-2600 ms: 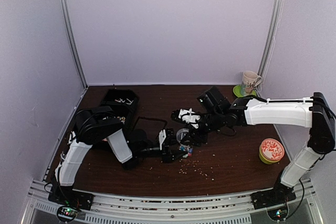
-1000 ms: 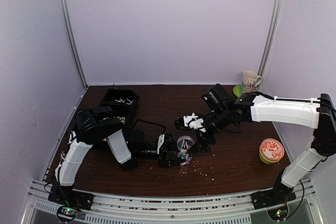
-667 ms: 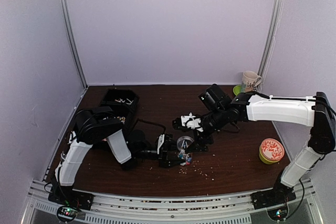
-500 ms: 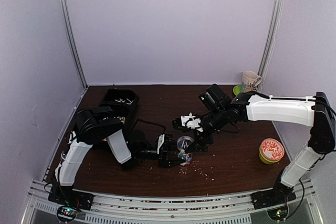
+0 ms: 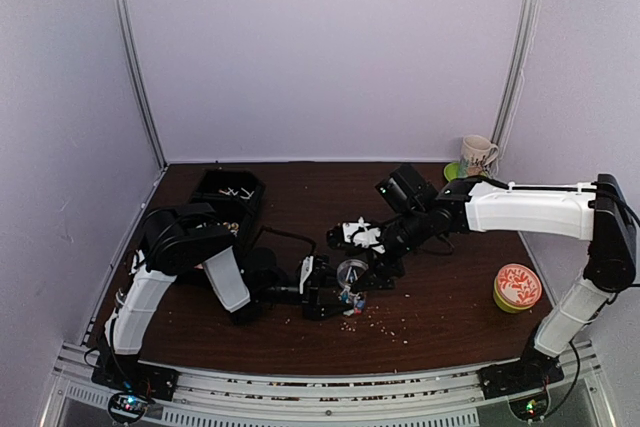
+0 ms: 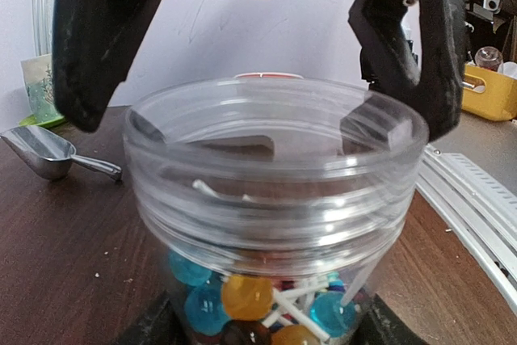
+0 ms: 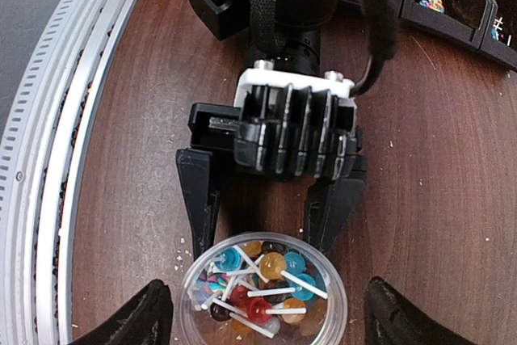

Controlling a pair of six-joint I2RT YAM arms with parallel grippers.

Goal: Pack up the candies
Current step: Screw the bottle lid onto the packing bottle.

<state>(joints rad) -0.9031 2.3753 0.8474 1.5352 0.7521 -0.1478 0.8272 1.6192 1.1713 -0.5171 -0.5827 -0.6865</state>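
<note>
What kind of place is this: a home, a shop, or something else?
Probably a robot test booth in a lab. Plain walls close in a brown table, the left arm and right arm stand on a metal rail at its edge, with a jar of candies between them.

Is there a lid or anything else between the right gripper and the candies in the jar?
Yes, a lid. The jar has a clear lid on, and the right gripper hangs open above its mouth with the candies in plain view. The left gripper clamps the jar's sides, clear of the mouth.
</note>
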